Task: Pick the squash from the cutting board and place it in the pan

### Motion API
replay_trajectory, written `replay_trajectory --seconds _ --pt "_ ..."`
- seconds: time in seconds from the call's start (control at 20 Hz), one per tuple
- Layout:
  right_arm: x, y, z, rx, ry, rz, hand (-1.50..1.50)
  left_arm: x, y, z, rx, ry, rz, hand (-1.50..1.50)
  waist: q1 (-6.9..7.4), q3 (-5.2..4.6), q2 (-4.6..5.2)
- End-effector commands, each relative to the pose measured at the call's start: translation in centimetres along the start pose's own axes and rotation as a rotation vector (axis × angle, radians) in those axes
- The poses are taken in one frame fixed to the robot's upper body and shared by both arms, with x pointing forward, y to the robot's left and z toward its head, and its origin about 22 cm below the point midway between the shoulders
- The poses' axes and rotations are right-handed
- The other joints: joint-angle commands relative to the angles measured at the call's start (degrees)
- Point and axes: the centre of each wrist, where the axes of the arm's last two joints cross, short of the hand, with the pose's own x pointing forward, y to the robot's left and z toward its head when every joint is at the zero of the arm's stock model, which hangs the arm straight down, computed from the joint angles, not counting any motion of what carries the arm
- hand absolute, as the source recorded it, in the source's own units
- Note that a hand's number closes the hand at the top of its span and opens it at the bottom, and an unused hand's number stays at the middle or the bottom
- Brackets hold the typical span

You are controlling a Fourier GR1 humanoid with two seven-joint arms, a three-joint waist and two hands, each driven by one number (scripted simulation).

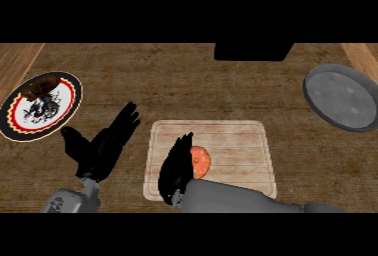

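Observation:
An orange-red squash lies on the pale wooden cutting board at the middle of the counter. My right hand hangs over the board's left half, right beside the squash on its left, fingers extended and pointing away from me; part of the squash is hidden behind it. The grey round pan sits at the far right, well apart from the board. My left hand rests open to the left of the board, fingers up.
A decorated plate carrying a brown item lies at the left edge. A black box-like object stands at the back centre. Bare wooden counter lies between the board and the pan.

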Motion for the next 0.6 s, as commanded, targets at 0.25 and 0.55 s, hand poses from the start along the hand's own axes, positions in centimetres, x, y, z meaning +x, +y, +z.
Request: replay_trajectory --seconds 0.25,0.55 --pt "-0.6 0.6 -2.3 0.006 0.102 0.038 -1.5 0.8 -0.3 0.5 0.014 -0.001 -0.002 0.0 -0.12 0.03 0.1" --pt "0.0 1.0 -2.2 -0.119 0.045 0.159 1.5 0.5 1.4 0.2 0.009 -0.016 0.015 0.0 -0.27 0.02 0.13"
